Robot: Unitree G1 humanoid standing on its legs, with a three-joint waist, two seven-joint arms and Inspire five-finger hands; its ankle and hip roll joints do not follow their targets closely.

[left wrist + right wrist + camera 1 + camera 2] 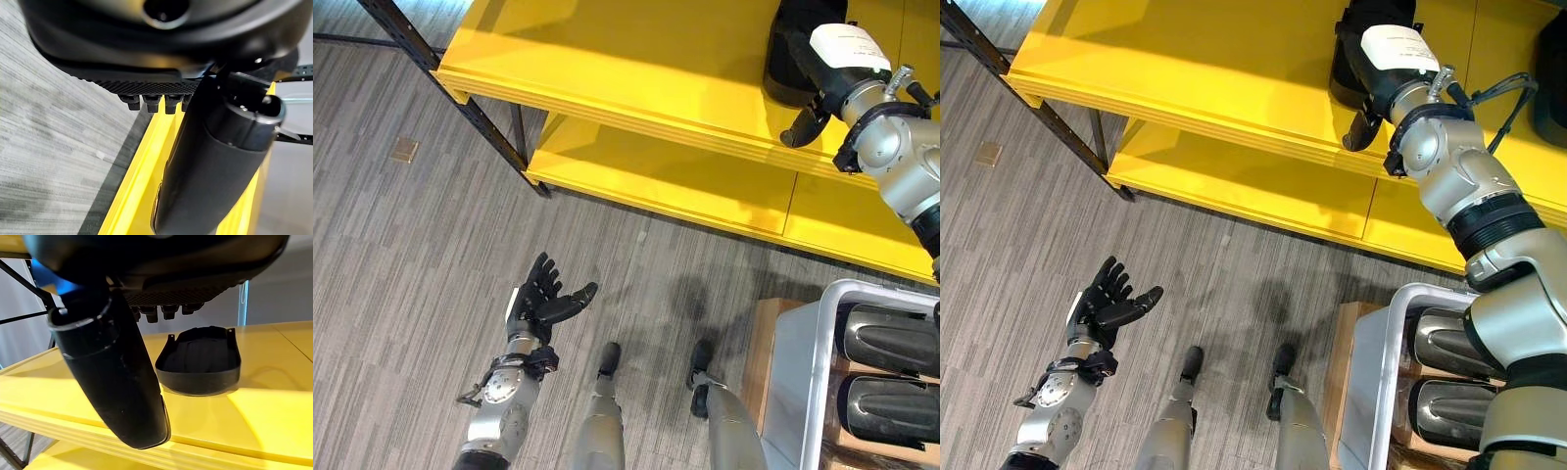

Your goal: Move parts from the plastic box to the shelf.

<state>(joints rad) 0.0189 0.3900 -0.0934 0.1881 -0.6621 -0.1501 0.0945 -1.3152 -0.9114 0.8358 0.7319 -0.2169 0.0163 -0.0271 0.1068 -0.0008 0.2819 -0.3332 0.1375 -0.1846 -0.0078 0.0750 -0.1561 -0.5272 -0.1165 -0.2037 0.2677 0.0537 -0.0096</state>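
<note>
Hovering right hand (1383,73) over shelved part (199,361) (fingers straight)

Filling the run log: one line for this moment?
right hand: open, above black part on yellow shelf | left hand: open, idle

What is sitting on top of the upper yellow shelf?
One black part rests on the upper shelf, beyond the open right hand. A second dark shape shows at the edge, mostly cut off.
</note>
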